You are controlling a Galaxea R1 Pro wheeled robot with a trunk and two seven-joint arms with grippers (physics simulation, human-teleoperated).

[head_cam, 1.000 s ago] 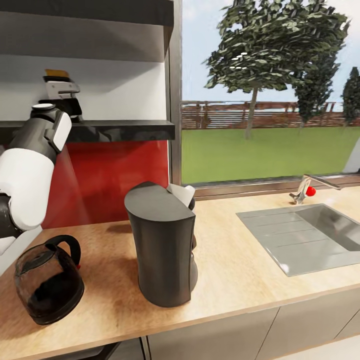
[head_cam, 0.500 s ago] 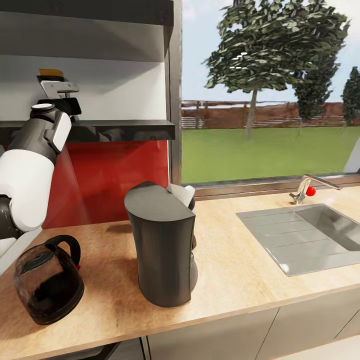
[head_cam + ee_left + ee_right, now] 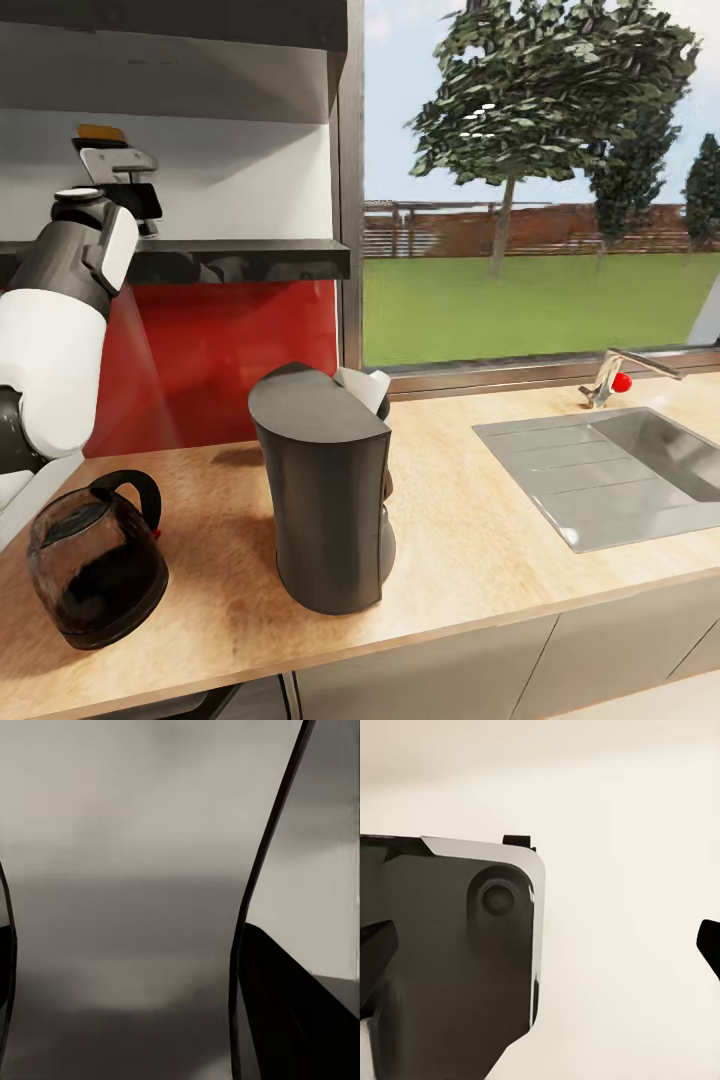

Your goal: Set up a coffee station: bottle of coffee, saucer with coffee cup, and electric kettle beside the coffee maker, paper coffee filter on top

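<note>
Left arm raised at view's left, wrist up at the kitchen shelf. Left gripper above shelf board, yellow-orange cap just visible over it; grip state unclear. Kitchen countertop: electric kettle near front edge at left, coffee maker upright near it, white paper coffee filter poking out at its top. Sink and tap at right, under window. Red backsplash below shelf.
</note>
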